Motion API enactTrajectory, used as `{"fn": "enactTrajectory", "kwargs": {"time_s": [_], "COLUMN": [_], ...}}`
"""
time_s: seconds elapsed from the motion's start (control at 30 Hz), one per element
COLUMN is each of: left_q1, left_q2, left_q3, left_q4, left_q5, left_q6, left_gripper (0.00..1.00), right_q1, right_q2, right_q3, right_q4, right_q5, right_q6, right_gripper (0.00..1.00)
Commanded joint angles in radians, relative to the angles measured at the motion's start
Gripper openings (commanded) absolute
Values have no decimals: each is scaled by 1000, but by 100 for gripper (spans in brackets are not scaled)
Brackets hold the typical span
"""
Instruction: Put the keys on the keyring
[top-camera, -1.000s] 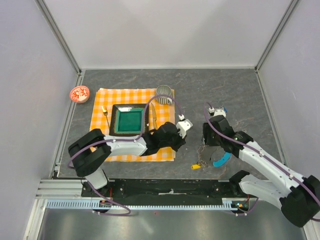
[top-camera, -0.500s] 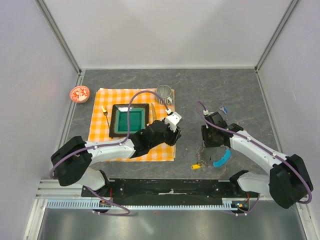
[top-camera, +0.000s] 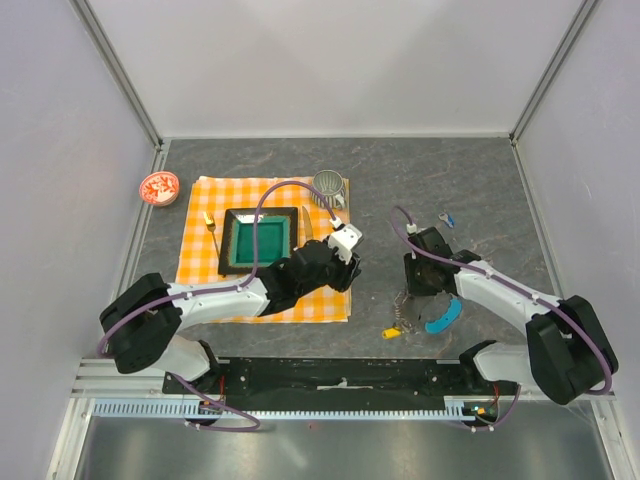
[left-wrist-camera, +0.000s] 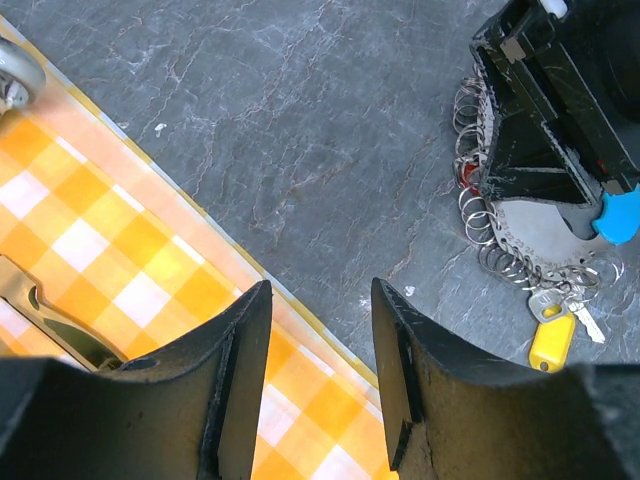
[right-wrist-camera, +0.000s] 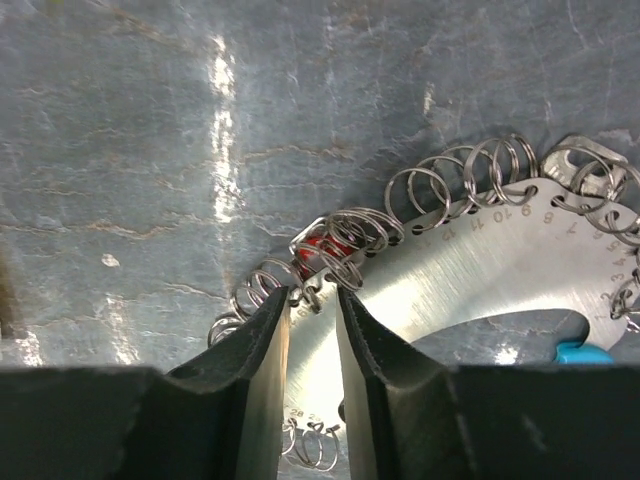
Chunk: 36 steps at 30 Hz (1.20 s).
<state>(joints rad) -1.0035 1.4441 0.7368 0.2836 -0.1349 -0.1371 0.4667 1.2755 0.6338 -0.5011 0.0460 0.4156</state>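
On the grey table, toward my right side, lies the keyring: a flat metal crescent with numbered holes, edged with many small wire rings, its cyan tag at the near end. My right gripper hangs right over the ring's rim with its fingers drawn nearly together and only a slim gap between them. Wire rings and a small red piece sit just past the tips, and I cannot tell whether I am pinching any of them. From my left wrist camera, that gripper's black body covers much of the keyring. A yellow-tagged key lies just beside the ring's near end, among the small rings; I cannot tell if it is threaded on. A blue-headed key lies well apart, beyond my right gripper. My left gripper is partly open and holds nothing, hovering over the edge of the orange checked cloth. My left arm lies across that cloth, which carries a green tray, a ribbed grey cup and a gold utensil. A small red bowl sits off the cloth's far left corner.
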Motion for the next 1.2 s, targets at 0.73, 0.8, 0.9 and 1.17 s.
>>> {"fn": "enactTrajectory", "kwargs": {"time_s": [0.73,0.8,0.9,1.17], "left_q1": [95,103,118,134], "left_q2": [-67,-74,-102,-47], "left_q3": [99,116,121,118], "left_q4": [131,129,129,167], "left_q5": [322,366,477,636], "left_q6": [157,206,260,306], "left_gripper": [53,56,61,64], "right_q1": [-3,-2,-2,0], "right_q2": [-355,-379,-429,-475], "right_q3": [222,230,242,225], "right_q4": [-13,-22,-53,-67], "right_q5": [-207,-305,-327,-307], "right_q6": [-394,-502,-589,-663], "right_gripper": [0,2,1,1]}}
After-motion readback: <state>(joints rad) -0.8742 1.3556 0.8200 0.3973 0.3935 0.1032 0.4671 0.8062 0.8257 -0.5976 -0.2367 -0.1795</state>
